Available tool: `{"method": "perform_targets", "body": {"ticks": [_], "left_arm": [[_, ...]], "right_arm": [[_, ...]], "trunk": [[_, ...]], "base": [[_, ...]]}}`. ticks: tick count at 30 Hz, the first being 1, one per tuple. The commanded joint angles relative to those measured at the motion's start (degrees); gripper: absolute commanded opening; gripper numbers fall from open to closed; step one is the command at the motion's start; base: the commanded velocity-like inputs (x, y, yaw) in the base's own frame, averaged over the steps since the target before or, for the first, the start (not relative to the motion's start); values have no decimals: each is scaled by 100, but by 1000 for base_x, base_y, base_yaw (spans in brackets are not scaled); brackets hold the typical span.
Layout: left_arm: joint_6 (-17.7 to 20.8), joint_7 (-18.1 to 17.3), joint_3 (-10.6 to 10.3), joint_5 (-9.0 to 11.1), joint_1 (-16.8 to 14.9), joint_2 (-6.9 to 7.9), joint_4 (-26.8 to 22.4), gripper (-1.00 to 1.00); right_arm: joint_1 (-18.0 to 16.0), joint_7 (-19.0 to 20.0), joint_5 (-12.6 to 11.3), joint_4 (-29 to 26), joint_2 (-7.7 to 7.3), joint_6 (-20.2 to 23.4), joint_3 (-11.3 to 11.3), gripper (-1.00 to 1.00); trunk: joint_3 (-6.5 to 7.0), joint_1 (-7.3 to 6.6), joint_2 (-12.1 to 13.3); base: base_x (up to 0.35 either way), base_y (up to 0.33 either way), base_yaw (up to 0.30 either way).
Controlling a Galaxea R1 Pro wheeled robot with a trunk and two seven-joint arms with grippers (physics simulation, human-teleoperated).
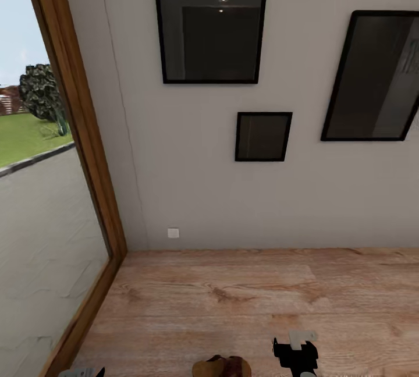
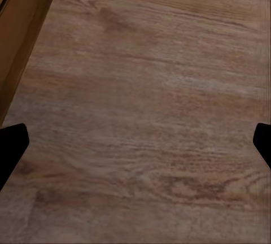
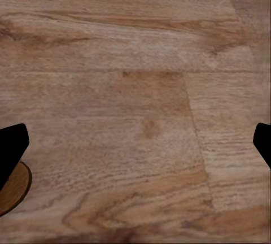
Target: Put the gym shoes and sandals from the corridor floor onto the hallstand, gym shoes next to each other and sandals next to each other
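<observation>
Sandals: two flat brown sandals with tan footbeds (image 1: 222, 367) are lying side by side, touching, on the floor at the head view's lower edge.
Floor: light brown wood-plank corridor floor (image 1: 244, 301) is showing swirling grain.
Walls: four black-framed dark panels (image 1: 263, 136) are hanging on pale grey plaster, beside a wooden-framed glass pane (image 1: 87, 150).
Left gripper (image 2: 135, 142): jaws are standing released over bare planks.
Right gripper (image 3: 135, 142): jaws are spread wide; a rounded tan sandal edge (image 3: 12, 188) is sitting beside one fingertip.

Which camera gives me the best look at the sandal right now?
Head view: the sandal lies on the corridor floor at the frame's bottom edge, cut off. The right wrist view catches a tan rounded sliver, possibly it.
</observation>
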Motion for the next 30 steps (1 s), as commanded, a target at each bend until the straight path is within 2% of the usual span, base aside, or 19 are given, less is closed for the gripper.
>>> {"method": "perform_targets", "body": {"ticks": [1,21,30], "left_arm": [[-25,-21,49,-60,-3,-1,3,100],[-27,-21,51,-60,-6,-1,3,100],[-27,-21,52,-60,-3,-1,3,100]], "right_arm": [[-5,-24,60,7,3,-14,-46,100],[-5,-32,52,7,3,-14,-49,100],[-5,-41,42,7,29,-14,-50,100]], "trunk": [[-2,-1,-2],[46,-1,-2],[42,-1,-2]], "base": [[0,6,-262],[0,1,-261],[0,0,-65]]}}
